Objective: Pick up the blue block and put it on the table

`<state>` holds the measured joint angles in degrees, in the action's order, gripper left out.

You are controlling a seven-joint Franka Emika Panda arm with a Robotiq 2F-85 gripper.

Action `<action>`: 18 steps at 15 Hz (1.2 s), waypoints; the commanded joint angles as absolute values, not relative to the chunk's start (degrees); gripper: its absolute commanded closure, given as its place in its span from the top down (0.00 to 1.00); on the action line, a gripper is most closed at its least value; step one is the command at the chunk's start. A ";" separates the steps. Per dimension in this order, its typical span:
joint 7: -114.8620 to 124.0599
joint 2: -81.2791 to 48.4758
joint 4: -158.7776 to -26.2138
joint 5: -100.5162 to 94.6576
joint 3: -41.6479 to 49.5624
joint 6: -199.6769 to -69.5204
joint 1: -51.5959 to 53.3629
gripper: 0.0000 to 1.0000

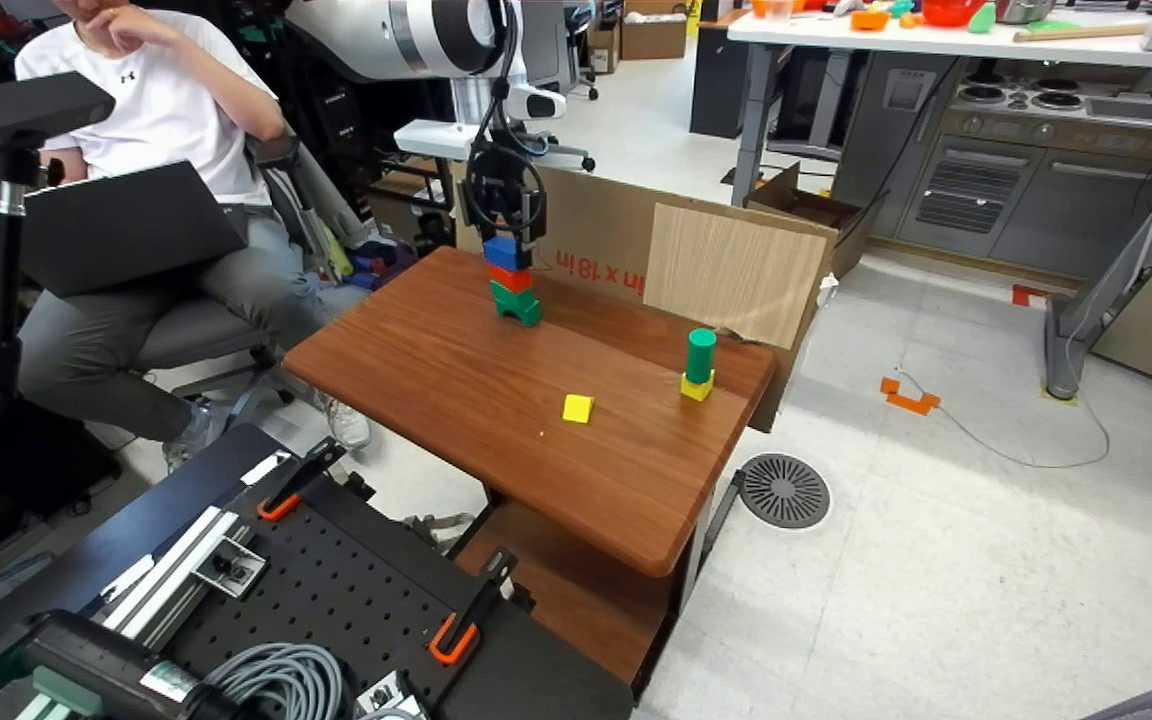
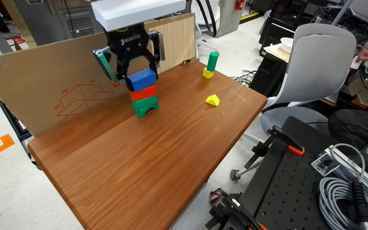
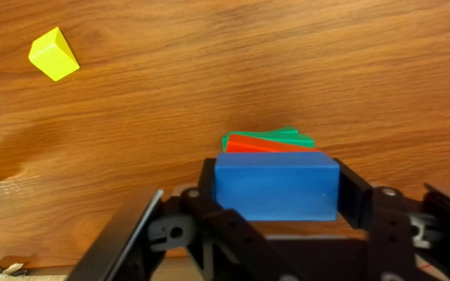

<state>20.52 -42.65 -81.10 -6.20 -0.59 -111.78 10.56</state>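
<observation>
The blue block [image 1: 502,252] is at the top of a stack at the table's far edge in an exterior view. It also shows in an exterior view [image 2: 141,80] and in the wrist view [image 3: 276,191]. Under it are a red block [image 2: 144,93] and green blocks [image 2: 146,104], the lowest arched. I cannot tell whether the blue block touches the red one or is slightly above it. My gripper [image 3: 275,175] has a finger pressed on each end of the blue block. The gripper points down over the reddish-brown table [image 2: 133,166].
A yellow wedge [image 2: 213,100] lies on the table. A green cylinder [image 2: 212,61] stands on a yellow block [image 2: 208,73] near a table edge. A cardboard sheet [image 1: 596,220] stands upright along the edge behind the stack. A black workbench [image 1: 336,570] stands near the opposite side.
</observation>
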 commanded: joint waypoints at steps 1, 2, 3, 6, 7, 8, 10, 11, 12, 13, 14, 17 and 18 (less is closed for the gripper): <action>19.71 -43.95 -77.68 -6.19 -0.02 -108.38 11.28 0.44; 19.48 -43.68 -77.84 -6.13 -0.09 -108.46 11.19 0.42; 19.30 -43.22 -78.09 -6.07 -0.08 -108.49 11.06 0.42; 18.01 -41.32 -79.50 -5.48 -0.55 -108.87 10.53 0.42; 17.07 -40.12 -80.70 -5.19 -0.88 -109.37 10.26 0.42; 16.40 -39.06 -81.74 -4.86 -1.10 -109.83 10.03 0.42; 14.18 -36.32 -84.58 -3.85 -1.69 -110.29 9.34 0.42; 12.96 -34.50 -87.03 -3.34 -1.87 -110.83 8.97 0.42; 11.67 -32.90 -89.28 -3.01 -2.02 -111.29 8.62 0.42; 10.99 -31.43 -91.92 -3.03 -1.84 -111.98 8.40 0.42; 10.30 -30.35 -94.05 -3.19 -1.63 -112.23 8.20 0.42; 8.90 -28.17 -99.45 -3.38 -1.26 -111.68 7.12 0.42; 8.54 -27.89 -100.87 -3.37 -1.18 -111.58 6.71 0.42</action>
